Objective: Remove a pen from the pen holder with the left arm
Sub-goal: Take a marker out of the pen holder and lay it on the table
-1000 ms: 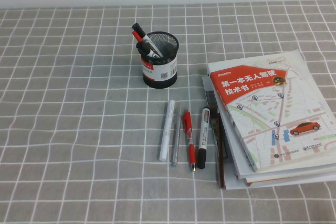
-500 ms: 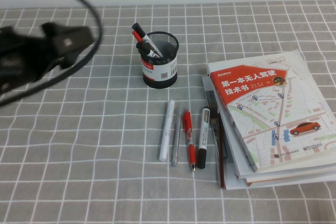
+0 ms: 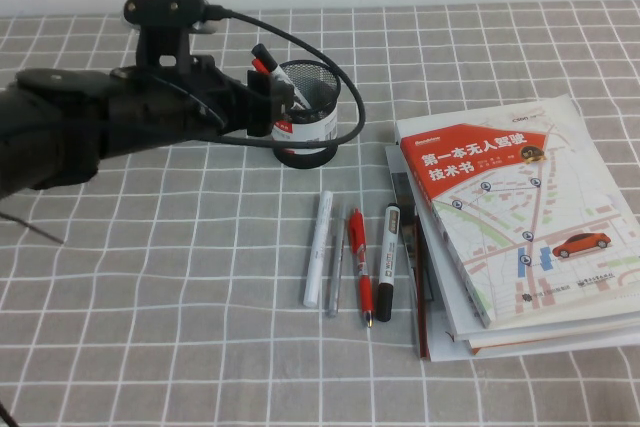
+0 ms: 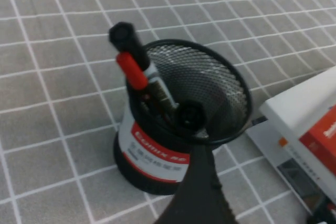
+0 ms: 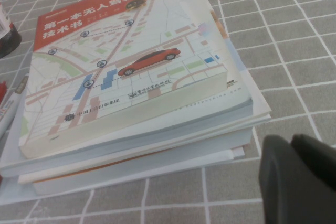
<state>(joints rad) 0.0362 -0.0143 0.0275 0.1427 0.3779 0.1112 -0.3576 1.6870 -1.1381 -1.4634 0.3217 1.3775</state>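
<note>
So a second back the left arm wasn't in shot at all. Half a second back it was just a blur way off to the pen holder's left. Now the left gripper (image 3: 258, 97) had swung right up against the pen holder (image 3: 312, 129) on its left side, about level with the rim. I couldn't tell whether it was spread or pinched, since the dark body hid that, and nothing looked grabbed yet. Reads to me like the approach was done and the actual pick came next.

The black-capped pen (image 4: 128, 51) beside the red-ended one stood in the holder, leaning out over the rim on the gripper's side. Four loose pens (image 3: 350, 259) lay on the cloth in front of the holder.

The holder's label read "Comix" in white on red. The top book (image 3: 500, 217), off to the holder's right, said 第一本无人驾驶技术书. The right gripper (image 5: 296, 171) hung by that book stack, well away from the holder, and I couldn't tell its state either.
</note>
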